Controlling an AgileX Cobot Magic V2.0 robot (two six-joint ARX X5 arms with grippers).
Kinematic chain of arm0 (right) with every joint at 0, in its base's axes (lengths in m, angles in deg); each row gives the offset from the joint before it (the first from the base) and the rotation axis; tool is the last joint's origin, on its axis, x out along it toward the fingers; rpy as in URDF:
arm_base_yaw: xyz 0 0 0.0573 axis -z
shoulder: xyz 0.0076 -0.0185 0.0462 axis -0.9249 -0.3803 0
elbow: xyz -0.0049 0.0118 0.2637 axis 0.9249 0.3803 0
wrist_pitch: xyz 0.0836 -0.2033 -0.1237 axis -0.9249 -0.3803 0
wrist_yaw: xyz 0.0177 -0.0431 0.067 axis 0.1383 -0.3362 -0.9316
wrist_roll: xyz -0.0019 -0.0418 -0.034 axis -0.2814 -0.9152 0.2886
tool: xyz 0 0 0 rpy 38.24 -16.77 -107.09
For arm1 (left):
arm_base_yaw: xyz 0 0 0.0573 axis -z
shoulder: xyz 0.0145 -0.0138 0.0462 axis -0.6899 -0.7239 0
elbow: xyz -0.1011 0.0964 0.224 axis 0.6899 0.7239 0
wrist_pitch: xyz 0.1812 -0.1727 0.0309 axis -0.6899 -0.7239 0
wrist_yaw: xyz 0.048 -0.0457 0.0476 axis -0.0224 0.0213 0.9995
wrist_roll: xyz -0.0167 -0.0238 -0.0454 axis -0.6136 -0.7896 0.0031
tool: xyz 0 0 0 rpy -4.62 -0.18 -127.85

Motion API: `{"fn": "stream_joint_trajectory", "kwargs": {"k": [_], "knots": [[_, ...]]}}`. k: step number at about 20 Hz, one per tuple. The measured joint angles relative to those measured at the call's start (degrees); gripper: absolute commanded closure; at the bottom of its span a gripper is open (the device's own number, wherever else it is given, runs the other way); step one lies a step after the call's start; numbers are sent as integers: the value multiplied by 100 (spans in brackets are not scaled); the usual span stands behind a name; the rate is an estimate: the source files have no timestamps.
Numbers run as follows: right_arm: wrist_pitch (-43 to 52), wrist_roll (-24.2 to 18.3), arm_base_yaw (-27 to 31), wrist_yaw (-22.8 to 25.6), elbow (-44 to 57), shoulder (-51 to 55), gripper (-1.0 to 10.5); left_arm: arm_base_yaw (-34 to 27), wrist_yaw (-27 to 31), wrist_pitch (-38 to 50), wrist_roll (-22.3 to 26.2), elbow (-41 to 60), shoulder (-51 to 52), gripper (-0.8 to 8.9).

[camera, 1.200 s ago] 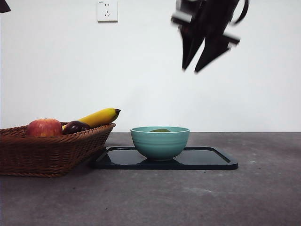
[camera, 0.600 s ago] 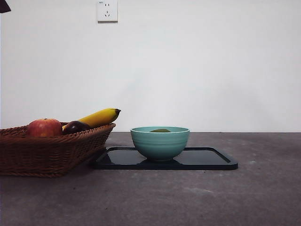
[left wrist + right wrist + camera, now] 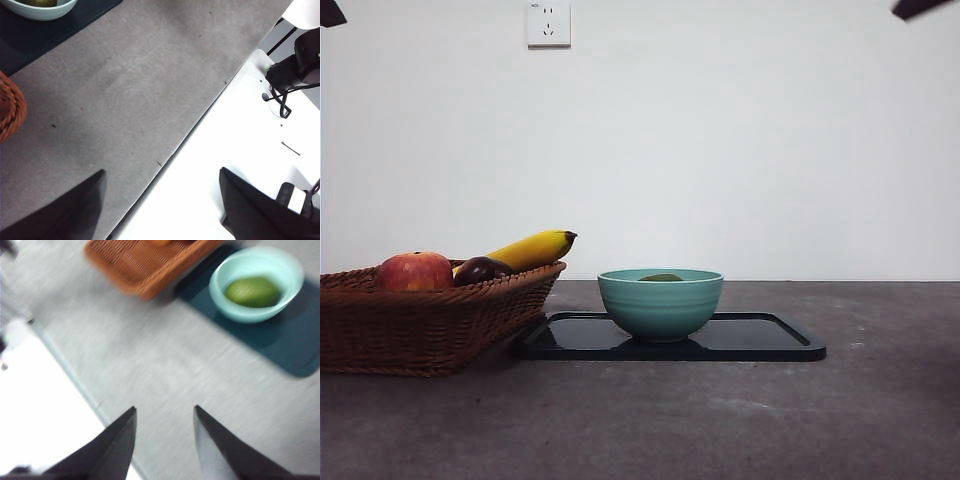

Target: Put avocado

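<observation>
While my right arm hung big and dark above the bowl (image 3: 660, 300) a second ago, the front view now shows it only as a black tip at the top corner, so I judge the placing done and the arm clear. The avocado (image 3: 661, 277) barely peeks over the rim; the bowl stands on the dark tray (image 3: 775, 345), beside the basket (image 3: 430, 315) of other fruit.

From the left wrist, my left gripper (image 3: 162, 200) waits spread wide and empty over the table edge.

From the right wrist, my right gripper (image 3: 165, 422) is parted, holding nothing, well away from the bowl. The avocado (image 3: 252, 291) lies on its side inside, long axis roughly level, running across the bowl.
</observation>
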Motion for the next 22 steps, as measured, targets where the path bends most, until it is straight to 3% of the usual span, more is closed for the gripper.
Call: {"fn": "stream_joint_trajectory", "kwargs": {"k": [10,11,12,14,15,22], "knots": [[223,46,-37,-227,258,221,764,0,0,0,0,0,0,450],[223,46,-37,-236,258,221,765,0,0,2,0,0,0,478],[223,46,-37,-238,258,221,766,0,0,4,0,0,0,568],[221,46,-37,-240,258,221,900,0,0,9,2,0,0,801],[223,44,-37,-243,258,221,940,0,0,9,0,0,0,804],[223,42,-37,-243,258,221,940,0,0,13,0,0,0,804]]}}
